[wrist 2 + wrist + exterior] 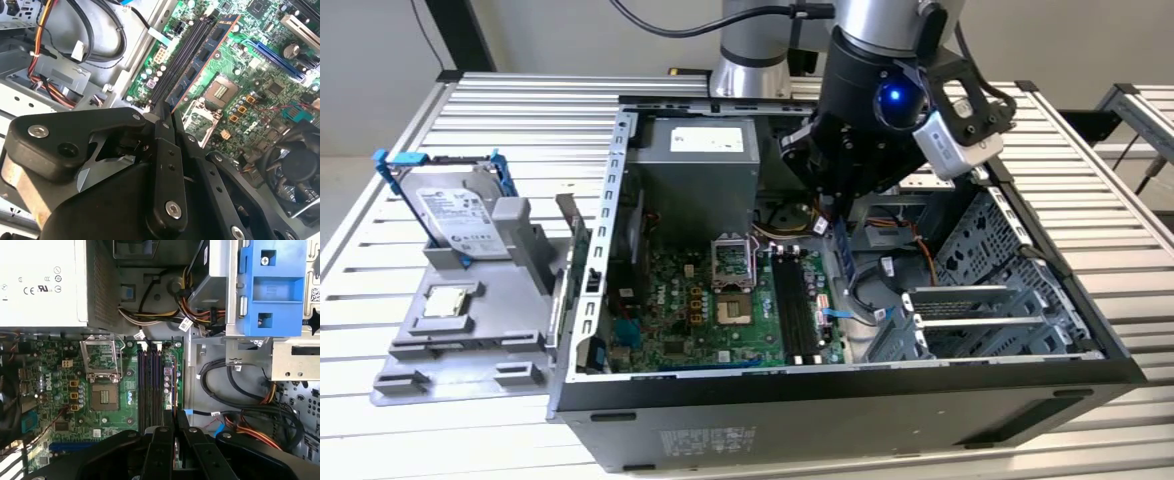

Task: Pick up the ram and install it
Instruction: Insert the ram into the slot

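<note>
On the slatted metal table [480, 100]: open PC case [854, 420] lying on its side, arm [881, 60] reaching down into it. Grey tray [440, 360] sits just beside the case on the exterior view's left, hard drive [460, 220] standing upright in it. Inside the case: power supply [40, 280] along one wall, motherboard [50, 370] next to it, blue drive cage [270, 285] and cable bundle [235, 385] off the board's far side. CPU socket [105, 397] has its latch frame flipped up. Black ram slots [150, 390] run beside the socket. Gripper [167, 116] fingers are pressed together, pinching one end of the ram [202, 55]. Stick runs parallel to the slots, close alongside them over the board. Can't tell if it's touching a slot or just above.
</note>
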{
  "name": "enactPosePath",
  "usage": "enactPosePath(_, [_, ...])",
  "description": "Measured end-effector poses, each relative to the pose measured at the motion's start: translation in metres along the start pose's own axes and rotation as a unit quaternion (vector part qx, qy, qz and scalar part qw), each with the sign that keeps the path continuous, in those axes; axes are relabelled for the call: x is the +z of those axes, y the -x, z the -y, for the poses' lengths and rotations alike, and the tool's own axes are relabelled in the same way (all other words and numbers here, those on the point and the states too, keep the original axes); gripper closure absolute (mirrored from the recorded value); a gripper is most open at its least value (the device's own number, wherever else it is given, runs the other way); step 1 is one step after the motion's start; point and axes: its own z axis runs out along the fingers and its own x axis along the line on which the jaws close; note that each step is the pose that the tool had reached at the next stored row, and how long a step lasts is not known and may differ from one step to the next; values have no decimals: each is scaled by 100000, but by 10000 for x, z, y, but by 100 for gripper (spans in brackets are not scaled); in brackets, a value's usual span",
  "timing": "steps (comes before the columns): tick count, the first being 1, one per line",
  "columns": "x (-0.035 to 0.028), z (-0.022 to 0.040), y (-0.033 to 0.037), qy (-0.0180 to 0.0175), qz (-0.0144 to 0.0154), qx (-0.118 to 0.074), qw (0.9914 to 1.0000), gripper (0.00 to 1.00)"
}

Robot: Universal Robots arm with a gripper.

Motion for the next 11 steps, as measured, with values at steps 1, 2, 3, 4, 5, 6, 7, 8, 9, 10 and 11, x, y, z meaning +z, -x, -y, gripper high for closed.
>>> enactPosePath(1, [7,0,0,-4,-1,-2,100000,100])
enactPosePath(2, [16,0,0,-3,0,-1,100000,100])
enactPosePath(3, [24,0,0,0,0,0,100000,100])
enactPosePath(4, [34,0,-1,-3,-1,-3,100000,100])
enactPosePath(5, [43,0,-1,1,1,-1,100000,100])
enactPosePath(6, [52,0,-1,-6,-1,-2,100000,100])
enactPosePath(7, [62,-1,-1,-2,0,-4,100000,100])
enactPosePath(8, [71,-1,-2,-5,-1,-3,100000,100])
enactPosePath(9, [82,-1,-2,-1,0,-5,100000,100])
enactPosePath(10, [91,-1,-2,-2,0,-3,100000,100])
enactPosePath(11, [100,-1,-2,1,1,-4,100000,100])
